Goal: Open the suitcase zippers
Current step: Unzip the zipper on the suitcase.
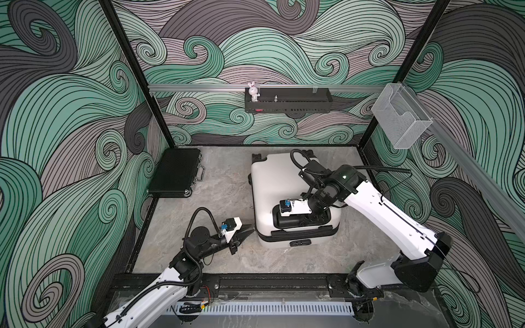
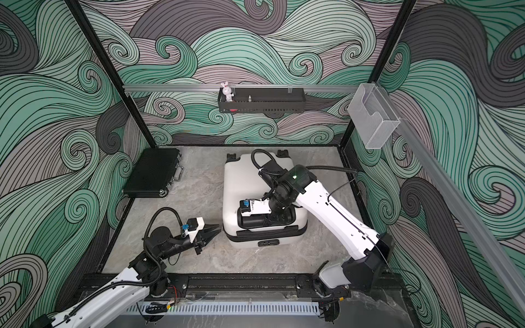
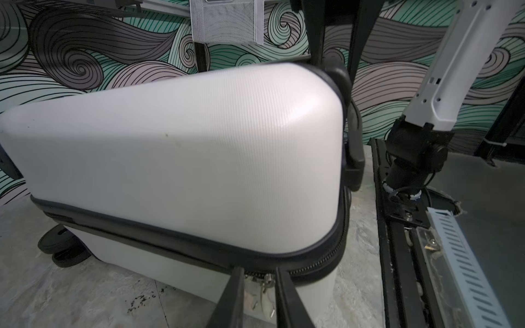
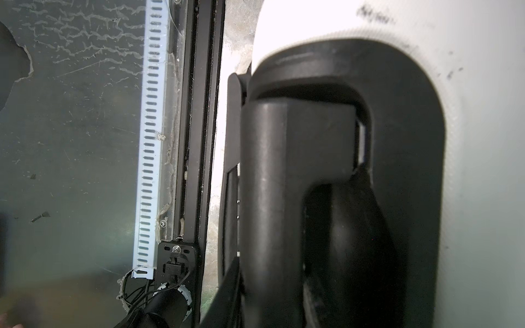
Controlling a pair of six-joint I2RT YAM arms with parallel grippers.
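Note:
The white suitcase lies flat on the grey floor. Its black zipper band runs round the rim. At the case's near left corner, my left gripper points at the band. Its fingers stand narrowly apart, with the small silver pull tabs hanging between them. My right gripper reaches down into the black handle panel and is shut on the black handle bar.
A flat black briefcase lies at the far left by the wall. A black shelf with a rabbit figure and a clear box hang on the walls. The black rail borders the front. Black wheels stick out from the case.

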